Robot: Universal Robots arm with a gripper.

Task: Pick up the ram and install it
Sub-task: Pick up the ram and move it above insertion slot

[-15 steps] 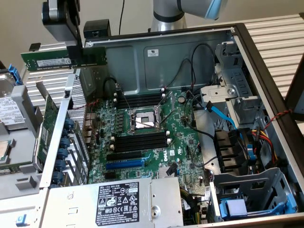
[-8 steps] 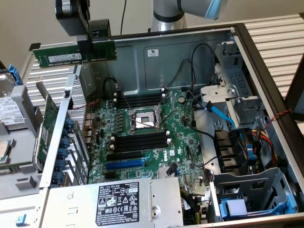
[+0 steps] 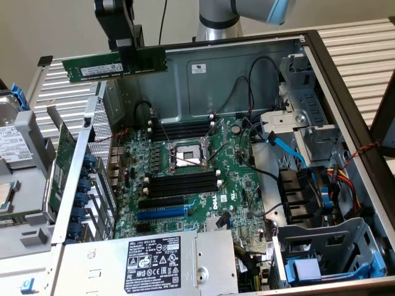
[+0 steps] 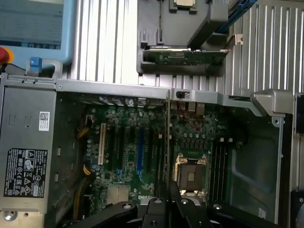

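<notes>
Black gripper (image 3: 131, 60) pinches the long, thin green ram stick (image 3: 92, 66) high over the grey metal computer case (image 3: 247, 68); any tilt could jam it against the black memory slots (image 3: 182, 183).

Even, diffuse room light, moderately bright. Shadows soft. Inside the open grey sheet-metal computer case (image 3: 247, 68), the green motherboard (image 3: 241, 179) sits in shade. Pale sheen on ribbed aluminium surface (image 3: 358, 37). Wrist view dimmer, cooler cast.

An open case (image 3: 179, 92) holds a motherboard (image 3: 241, 185) with a bare socket (image 3: 185, 155). A power supply (image 3: 92, 265) sits inside; a green card (image 3: 62, 163) stands outside.
</notes>
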